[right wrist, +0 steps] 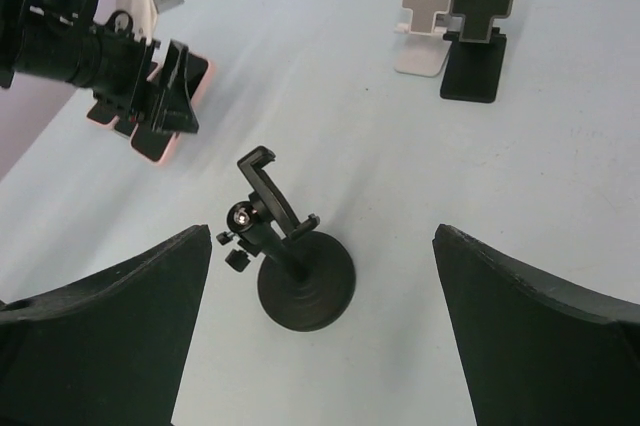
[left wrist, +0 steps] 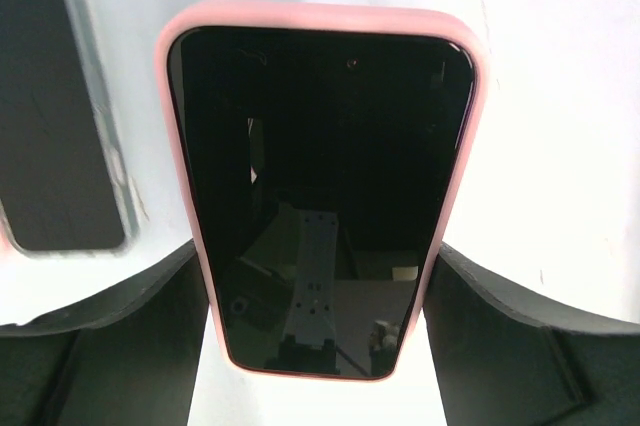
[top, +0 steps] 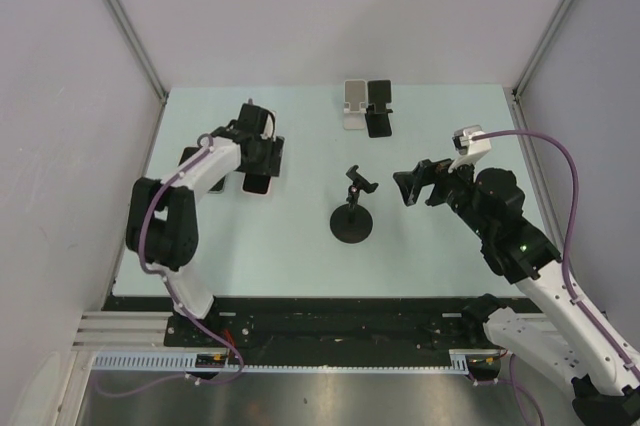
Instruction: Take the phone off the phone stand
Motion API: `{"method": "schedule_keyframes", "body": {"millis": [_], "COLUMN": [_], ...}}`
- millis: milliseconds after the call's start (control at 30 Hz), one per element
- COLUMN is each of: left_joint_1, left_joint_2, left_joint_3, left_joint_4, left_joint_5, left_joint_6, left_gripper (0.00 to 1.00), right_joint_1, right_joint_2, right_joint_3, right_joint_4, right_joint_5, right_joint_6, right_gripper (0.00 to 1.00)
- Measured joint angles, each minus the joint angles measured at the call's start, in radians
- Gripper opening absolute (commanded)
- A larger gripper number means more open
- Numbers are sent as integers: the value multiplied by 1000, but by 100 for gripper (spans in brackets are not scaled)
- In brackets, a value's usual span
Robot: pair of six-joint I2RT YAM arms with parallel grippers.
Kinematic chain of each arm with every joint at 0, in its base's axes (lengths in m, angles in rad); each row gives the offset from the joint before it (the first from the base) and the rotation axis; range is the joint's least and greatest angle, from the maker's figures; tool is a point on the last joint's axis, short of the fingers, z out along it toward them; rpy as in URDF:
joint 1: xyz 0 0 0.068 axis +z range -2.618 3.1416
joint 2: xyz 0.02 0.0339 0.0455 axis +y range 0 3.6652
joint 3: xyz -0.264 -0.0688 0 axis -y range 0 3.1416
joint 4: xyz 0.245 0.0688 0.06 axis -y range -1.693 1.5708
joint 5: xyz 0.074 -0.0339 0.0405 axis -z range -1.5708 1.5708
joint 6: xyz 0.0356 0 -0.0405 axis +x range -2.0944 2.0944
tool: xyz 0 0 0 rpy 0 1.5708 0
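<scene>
The phone point(left wrist: 320, 166), black-screened in a pink case, is held above the table at the left point(top: 258, 184). My left gripper point(left wrist: 315, 246) grips it, with one finger against each long edge; it shows from above point(top: 258, 158). The phone stand point(top: 352, 211), a black round base with a tilted clamp, stands mid-table with its clamp empty point(right wrist: 272, 201). My right gripper point(right wrist: 322, 231) is open and empty, hovering to the right of the stand point(top: 420, 181).
A second phone in a clear case point(left wrist: 60, 116) lies just left of the pink one. A white stand point(top: 353, 104) and a black stand point(top: 379, 106) sit side by side at the back. The enclosure walls bound the table on three sides.
</scene>
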Motion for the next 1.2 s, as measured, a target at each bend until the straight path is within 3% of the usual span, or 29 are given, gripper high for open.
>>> {"method": "schedule_keyframes", "body": {"millis": [233,667,1200], "left_joint_1": [94,164,166], "left_joint_2": [180,308,311], "left_joint_3": [179,186,186], "left_joint_4": [12,-10,-10], "left_joint_5": [-9,-19,-51], "left_joint_6": [25,57,69], "left_gripper": [16,32,67], "right_joint_1": [-2,-2,-2], "right_joint_2": [-1,30,30], "right_joint_3": [-3,-3,-3], "right_joint_4": [-7,-11,-23], "right_joint_5": [21,34,30], "right_joint_6": [-19,-37,-37], "right_gripper": [98,98,98]}}
